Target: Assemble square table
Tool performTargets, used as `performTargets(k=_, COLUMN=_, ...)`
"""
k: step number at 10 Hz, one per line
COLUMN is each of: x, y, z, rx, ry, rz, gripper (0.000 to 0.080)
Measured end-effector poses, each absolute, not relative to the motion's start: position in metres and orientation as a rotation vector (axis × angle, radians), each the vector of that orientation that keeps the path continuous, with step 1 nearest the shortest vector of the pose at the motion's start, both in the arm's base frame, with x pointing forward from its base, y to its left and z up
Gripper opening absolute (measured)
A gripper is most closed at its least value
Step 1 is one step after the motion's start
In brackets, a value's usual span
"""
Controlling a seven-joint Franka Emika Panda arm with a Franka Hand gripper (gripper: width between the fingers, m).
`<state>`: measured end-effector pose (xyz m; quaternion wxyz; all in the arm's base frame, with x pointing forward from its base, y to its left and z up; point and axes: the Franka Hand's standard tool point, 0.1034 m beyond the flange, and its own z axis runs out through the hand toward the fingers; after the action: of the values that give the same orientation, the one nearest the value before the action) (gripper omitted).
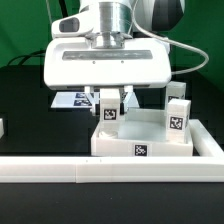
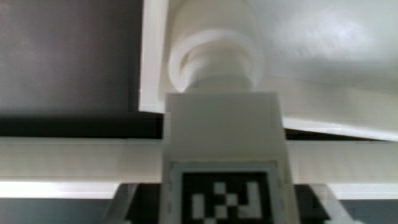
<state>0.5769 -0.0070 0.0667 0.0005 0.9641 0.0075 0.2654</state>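
Nearest the exterior camera runs the long white border rail (image 1: 110, 170), crossing the frame edge to edge on the black table (image 1: 25, 110). Just behind it sits the square tabletop (image 1: 135, 140), rim up, with a tag on its near edge. One leg (image 1: 178, 117) already stands upright in the tabletop's corner toward the exterior view's right, tag facing out.

Gripper (image 1: 108, 103) hangs low over the slab's near corner toward the exterior view's left. Jaws are closed on a second leg (image 1: 107, 111), held upright with its tag facing the camera. Wrist view confirms it: the tagged leg (image 2: 222, 140) fills the middle of the frame, and beyond its end is a rounded corner pocket (image 2: 217, 62) of the slab, roughly in line with the leg.

Step in hand, as I read it: seating the second leg in its corner. Whether the leg's end has met the pocket I cannot tell from either view. Next move likely calls for a straight descent with the leg kept plumb, then turning it home if the joint is threaded; the threads are not visible.

Edges and room: the raised rim lies close on two sides of the pocket, so little sideways slack there. The marker board (image 1: 75, 100) lies flat behind the slab, partly hidden under the gripper body. The standing leg is well apart from the held one. A small white block (image 1: 2, 127) sits at the exterior view's left edge, clear of the work. The border rail hems the slab on the near side.
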Motion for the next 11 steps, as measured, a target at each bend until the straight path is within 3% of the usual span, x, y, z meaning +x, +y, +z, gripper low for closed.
performTargets(k=11, x=0.574, y=-0.0094, z=0.0664, rx=3.029, ry=0.019, rz=0.825, gripper=0.0268)
